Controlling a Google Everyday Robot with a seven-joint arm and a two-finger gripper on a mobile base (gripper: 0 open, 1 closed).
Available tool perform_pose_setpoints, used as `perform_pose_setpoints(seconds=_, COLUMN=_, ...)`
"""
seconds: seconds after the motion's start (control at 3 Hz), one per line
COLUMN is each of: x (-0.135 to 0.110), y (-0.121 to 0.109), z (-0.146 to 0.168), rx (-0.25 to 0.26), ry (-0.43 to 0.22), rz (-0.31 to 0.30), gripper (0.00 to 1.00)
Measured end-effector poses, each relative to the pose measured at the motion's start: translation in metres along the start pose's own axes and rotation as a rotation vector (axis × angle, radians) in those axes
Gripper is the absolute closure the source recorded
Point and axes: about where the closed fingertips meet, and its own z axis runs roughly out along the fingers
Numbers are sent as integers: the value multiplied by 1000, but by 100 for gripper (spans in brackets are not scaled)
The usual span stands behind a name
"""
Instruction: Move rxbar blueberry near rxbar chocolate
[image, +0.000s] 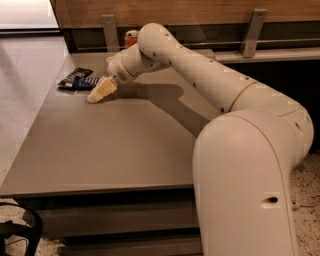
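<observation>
The rxbar blueberry (82, 84), in a dark blue wrapper, lies flat at the far left of the table. The rxbar chocolate (74, 75), in a black wrapper, lies right behind it; the two look to be touching or nearly so. My gripper (101, 90) is low over the table just to the right of the blue bar, pointing down and to the left. I cannot tell whether it touches the bar. The arm reaches in from the right, across the back of the table.
A red can (131, 38) stands at the back of the grey table (115, 145), behind the arm's wrist. A wooden wall with metal brackets (109, 31) runs along the back. The table's left edge is close to the bars.
</observation>
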Motion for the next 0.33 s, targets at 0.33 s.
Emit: perform_pose_setpoints(seconds=0.33, x=0, y=0, z=0, rx=0, ry=0, rz=0, gripper=0)
